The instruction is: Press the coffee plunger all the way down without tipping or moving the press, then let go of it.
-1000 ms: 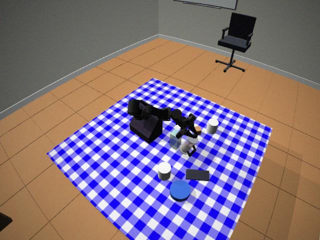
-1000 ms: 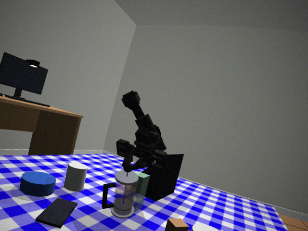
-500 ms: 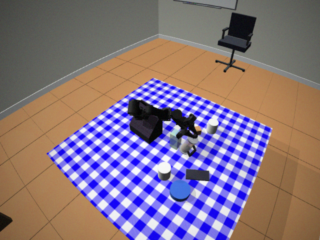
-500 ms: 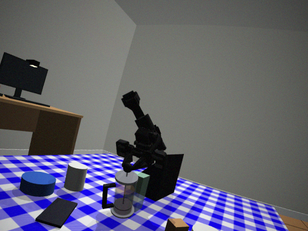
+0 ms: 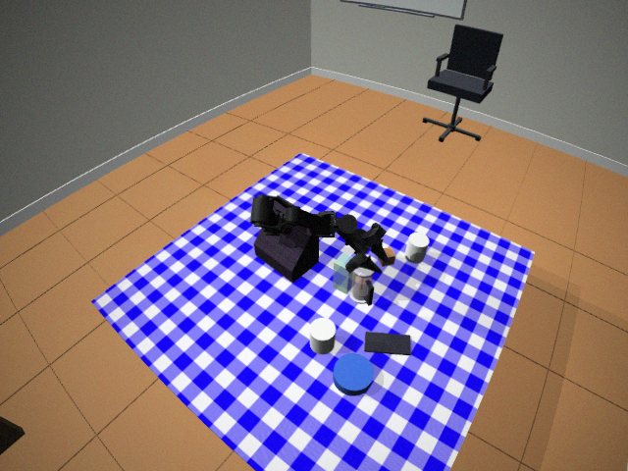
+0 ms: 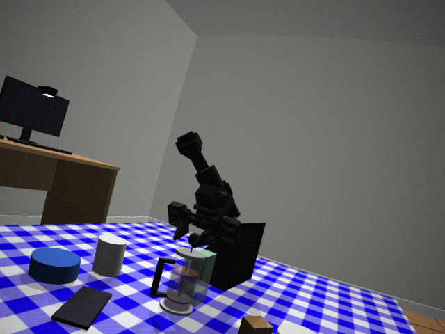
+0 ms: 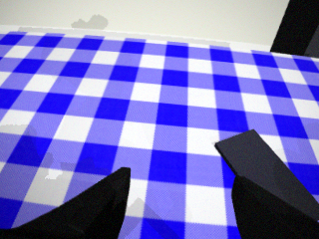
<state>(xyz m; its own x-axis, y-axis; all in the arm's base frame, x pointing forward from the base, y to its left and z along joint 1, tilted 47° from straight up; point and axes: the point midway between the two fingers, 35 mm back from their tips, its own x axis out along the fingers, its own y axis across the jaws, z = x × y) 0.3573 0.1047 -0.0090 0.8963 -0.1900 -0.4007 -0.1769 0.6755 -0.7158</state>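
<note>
The coffee press [image 5: 361, 289] [image 6: 182, 282] has a clear body, a pale lid and a black handle. It leans, its lid tilted toward the green box and the arm's base. The black plunger knob [image 6: 192, 239] sits a little above the lid on a short bare stretch of rod. A brownish disc shows low in the body. My gripper [image 5: 384, 267] [image 6: 184, 240] [image 7: 181, 180] is open above the lid, with nothing between its fingertips in the wrist view. One finger is right by the knob; I cannot tell if they touch. The knob is hidden in the top view.
A green translucent box [image 5: 341, 274] [image 6: 208, 255] is close beside the press. A brown block [image 5: 388, 256] [image 6: 256, 324] and a white cylinder [image 5: 417, 248] are behind it. Another white cylinder [image 5: 322, 337] [image 6: 109, 257], a black slab [image 5: 387, 343] [image 6: 82, 307] [image 7: 271, 164] and a blue disc [image 5: 353, 374] [image 6: 53, 266] lie farther off.
</note>
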